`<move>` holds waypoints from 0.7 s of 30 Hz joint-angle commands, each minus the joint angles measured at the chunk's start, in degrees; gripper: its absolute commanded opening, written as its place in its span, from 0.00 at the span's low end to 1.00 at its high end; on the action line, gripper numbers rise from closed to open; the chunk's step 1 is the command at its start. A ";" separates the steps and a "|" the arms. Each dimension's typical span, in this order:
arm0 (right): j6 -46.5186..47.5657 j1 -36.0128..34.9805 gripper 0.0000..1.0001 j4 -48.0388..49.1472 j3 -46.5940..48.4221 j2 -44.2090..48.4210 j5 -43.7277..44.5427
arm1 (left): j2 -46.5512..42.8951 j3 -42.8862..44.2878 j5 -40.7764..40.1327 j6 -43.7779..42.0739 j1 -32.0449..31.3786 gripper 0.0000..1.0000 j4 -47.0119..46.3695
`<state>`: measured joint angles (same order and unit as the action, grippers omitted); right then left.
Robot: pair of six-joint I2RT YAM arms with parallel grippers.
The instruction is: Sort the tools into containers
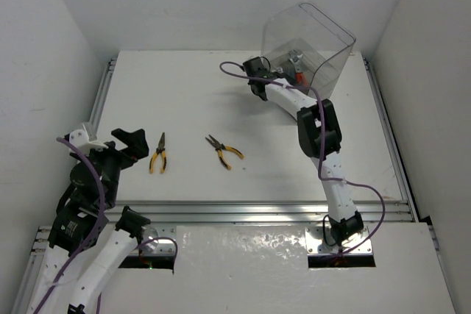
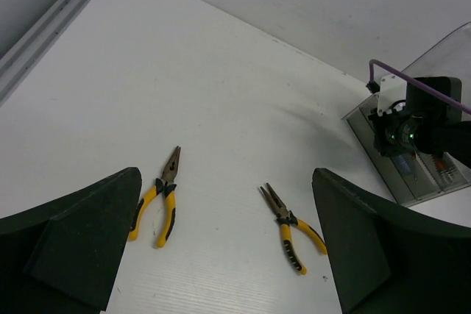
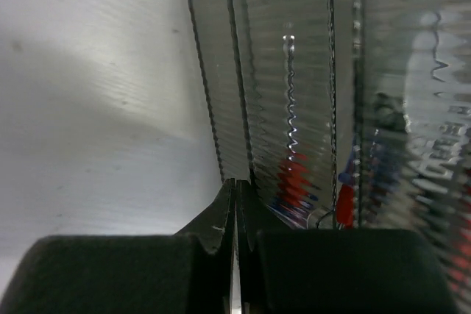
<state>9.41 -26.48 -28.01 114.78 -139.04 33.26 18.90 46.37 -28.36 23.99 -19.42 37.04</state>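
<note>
R tool (image 3: 234, 204) pinched shut, wrist cam only

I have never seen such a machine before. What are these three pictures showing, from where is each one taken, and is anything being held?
These are two robot arms bolted at the near edge of a white table. One picture comes from a fixed camera above and behind them. The other two come from small cameras on the wrists, so each shows its own tool from close up.

The left tool is wide open and empty; its dark fingers frame the wrist view. Below it on the table lie two yellow-handled pliers, apart from each other.

The right tool is shut, at the edge of the clear trays. Whether it pinches a tray edge I cannot tell. The trays sit at the tall transparent box at the far right. Red and blue tool handles show through the ribbed plastic.
</note>
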 commanded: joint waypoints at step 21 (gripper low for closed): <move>3.07 1.96 0.06 2.70 -5.10 11.51 -0.82 | -1.05 -0.40 0.59 -1.05 -1.15 1.00 -2.85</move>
<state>11.92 -25.02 -28.27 109.71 -132.14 31.29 18.09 46.06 -28.18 23.99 -19.97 36.99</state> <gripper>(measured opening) 0.067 0.996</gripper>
